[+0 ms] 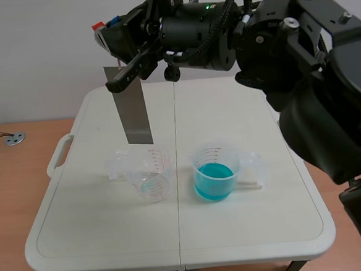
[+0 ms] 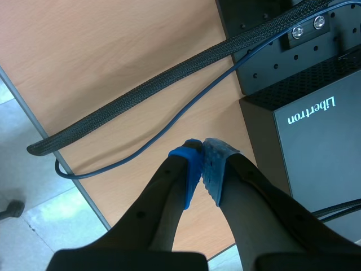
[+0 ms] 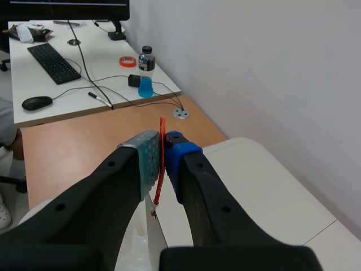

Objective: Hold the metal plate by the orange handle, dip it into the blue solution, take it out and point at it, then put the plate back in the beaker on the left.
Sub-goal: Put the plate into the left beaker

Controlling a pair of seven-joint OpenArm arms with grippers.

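Note:
My right gripper (image 1: 108, 32) is raised over the table's far left, shut on the thin orange handle (image 3: 161, 164), which is pressed between the pads. The grey metal plate (image 1: 132, 108) hangs from it, its lower edge just above and behind the clear left beaker (image 1: 147, 175). That beaker holds only a trace of liquid. To its right stands the beaker of blue solution (image 1: 214, 173). My left gripper (image 2: 202, 148) is away from the table and absent from the scene view, its pads touching with nothing between them.
The white folding table (image 1: 100, 228) has a handle at its left edge. Black cables (image 2: 141, 96) and a black box (image 2: 316, 141) lie under the left gripper. Beyond the table is a desk with a keyboard (image 3: 53, 62) and a bottle (image 3: 146, 72).

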